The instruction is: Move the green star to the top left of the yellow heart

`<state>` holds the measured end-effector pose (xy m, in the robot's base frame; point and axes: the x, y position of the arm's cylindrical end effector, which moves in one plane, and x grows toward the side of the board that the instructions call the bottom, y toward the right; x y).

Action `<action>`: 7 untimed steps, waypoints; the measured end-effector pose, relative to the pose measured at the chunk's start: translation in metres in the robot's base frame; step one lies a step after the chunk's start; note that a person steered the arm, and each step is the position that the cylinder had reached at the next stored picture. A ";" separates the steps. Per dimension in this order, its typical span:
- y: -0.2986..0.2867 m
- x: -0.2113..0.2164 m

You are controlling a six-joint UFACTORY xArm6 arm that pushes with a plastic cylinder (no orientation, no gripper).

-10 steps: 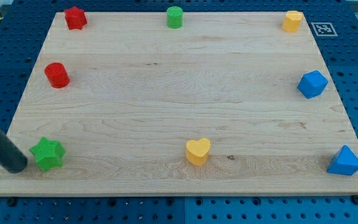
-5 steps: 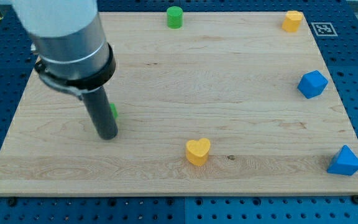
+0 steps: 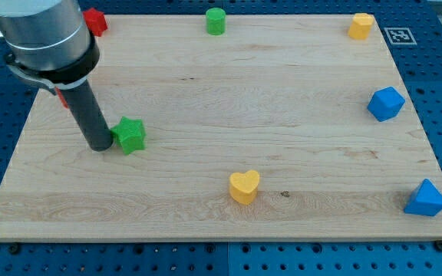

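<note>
The green star [image 3: 130, 135] lies on the wooden board [image 3: 229, 92], left of centre. My tip [image 3: 100, 145] stands right against the star's left side, touching it. The yellow heart [image 3: 244, 186] sits near the view's bottom, at the middle, well to the right of and below the star. The arm's grey body rises from the tip to the view's top left.
A green cylinder [image 3: 216, 21] is at the top middle. A red block [image 3: 94, 20] at the top left is partly hidden by the arm. A yellow block [image 3: 361, 25] is at the top right. Two blue blocks [image 3: 385, 103] [image 3: 425, 199] sit along the right edge.
The green star has moved from the board's bottom left up and to the right. My tip went with it and now stands on the star's left side; the star shows fully again.
</note>
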<state>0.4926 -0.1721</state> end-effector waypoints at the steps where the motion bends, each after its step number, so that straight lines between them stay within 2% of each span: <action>1: 0.024 0.000; 3: 0.087 -0.028; 5: 0.082 -0.076; 6: 0.102 -0.073; 7: 0.130 -0.036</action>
<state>0.4564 -0.0419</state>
